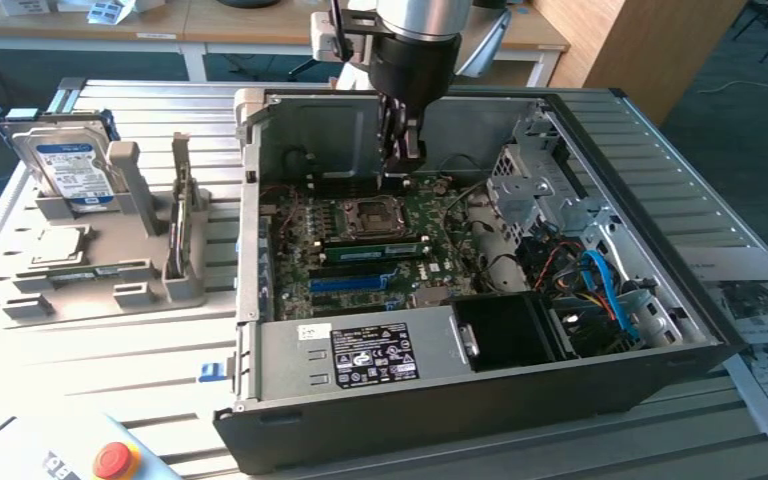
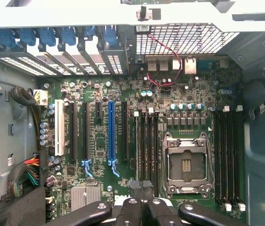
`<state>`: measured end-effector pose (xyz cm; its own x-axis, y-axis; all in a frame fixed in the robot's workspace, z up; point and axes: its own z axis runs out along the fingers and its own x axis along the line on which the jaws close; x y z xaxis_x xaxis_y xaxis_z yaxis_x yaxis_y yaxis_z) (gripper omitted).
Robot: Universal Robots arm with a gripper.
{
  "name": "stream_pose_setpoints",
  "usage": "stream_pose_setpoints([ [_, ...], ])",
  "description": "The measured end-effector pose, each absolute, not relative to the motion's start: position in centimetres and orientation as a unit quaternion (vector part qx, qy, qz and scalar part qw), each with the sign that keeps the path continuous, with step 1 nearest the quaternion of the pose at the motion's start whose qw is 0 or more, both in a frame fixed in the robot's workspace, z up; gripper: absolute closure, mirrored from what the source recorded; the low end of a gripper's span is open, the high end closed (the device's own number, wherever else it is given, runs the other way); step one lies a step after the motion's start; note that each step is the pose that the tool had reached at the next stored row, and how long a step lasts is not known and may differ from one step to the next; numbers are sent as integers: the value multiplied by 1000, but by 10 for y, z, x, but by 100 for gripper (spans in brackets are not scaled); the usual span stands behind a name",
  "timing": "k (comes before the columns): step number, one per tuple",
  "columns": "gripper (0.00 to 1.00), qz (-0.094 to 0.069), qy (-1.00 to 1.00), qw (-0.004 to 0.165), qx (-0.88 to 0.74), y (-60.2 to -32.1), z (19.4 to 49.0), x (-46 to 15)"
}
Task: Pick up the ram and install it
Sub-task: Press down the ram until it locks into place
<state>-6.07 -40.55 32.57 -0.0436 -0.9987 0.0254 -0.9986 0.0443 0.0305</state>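
Fingers (image 1: 398, 150) of the arm are pressed together with nothing between them, hanging inside the open black computer case (image 1: 491, 400) above the rear part of its green motherboard (image 1: 411, 225). In the wrist view the two dark fingertips (image 2: 147, 190) meet over the black memory slots (image 2: 146, 141) just beside the empty silver processor socket (image 2: 186, 165).

A long, thin ram (image 1: 180, 200) stands on its edge in a grey plastic holder (image 1: 157, 285) outside the case, on the exterior view's left of it and well apart from the fingers. It is seen almost edge-on, so its chips are hard to make out.

In the same holder, farther from the case, a boxy hard drive with a blue-and-white label (image 1: 71, 170) stands upright. A flat square silver processor chip (image 1: 57, 243) lies nearer the camera than the drive.

Inside the case, a green strip (image 1: 377, 250) runs along the slots beside the socket; I cannot tell whether it is a seated module or bare board. A long blue expansion slot (image 2: 111, 132) and a white one (image 2: 59, 127) lie beyond the memory slots. A grey power supply with a black label (image 1: 357, 355) and a black fan duct (image 1: 511, 335) fill the case's near side. Blue cables (image 1: 604, 290) and a metal drive cage (image 1: 544, 180) crowd its side on the exterior view's right.

The case sits on a ribbed aluminium worktop (image 1: 117, 350). Printed papers (image 1: 758, 320) lie on the exterior view's right of the case, cut off by the frame. A red button (image 1: 115, 460) is near the case's front corner.
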Motion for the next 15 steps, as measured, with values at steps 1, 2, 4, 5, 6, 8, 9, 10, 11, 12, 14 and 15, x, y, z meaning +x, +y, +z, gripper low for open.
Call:
stream_pose_setpoints([
  [1, 90, -2, -726, 20, 688, -405, 326, -61],
  [2, 90, -3, -731, 20, 682, -405, 326, -61],
  [4, 90, -3, -743, 20, 669, -405, 326, -61],
  [5, 90, -3, -748, 20, 663, -405, 326, -61],
  [6, 90, -3, -754, 20, 656, -405, 326, -61],
  [8, 90, -4, -766, 20, 642, -405, 326, -61],
  [9, 90, -4, -772, 20, 635, -405, 326, -61],
  [10, 90, -4, -778, 19, 628, -405, 326, -61],
  [11, 90, -4, -783, 19, 621, -405, 326, -61],
  [12, 90, -4, -789, 19, 614, -405, 326, -61],
  [14, 90, -5, -800, 19, 600, -405, 326, -61],
  [15, 90, -5, -806, 19, 592, -405, 326, -61],
])
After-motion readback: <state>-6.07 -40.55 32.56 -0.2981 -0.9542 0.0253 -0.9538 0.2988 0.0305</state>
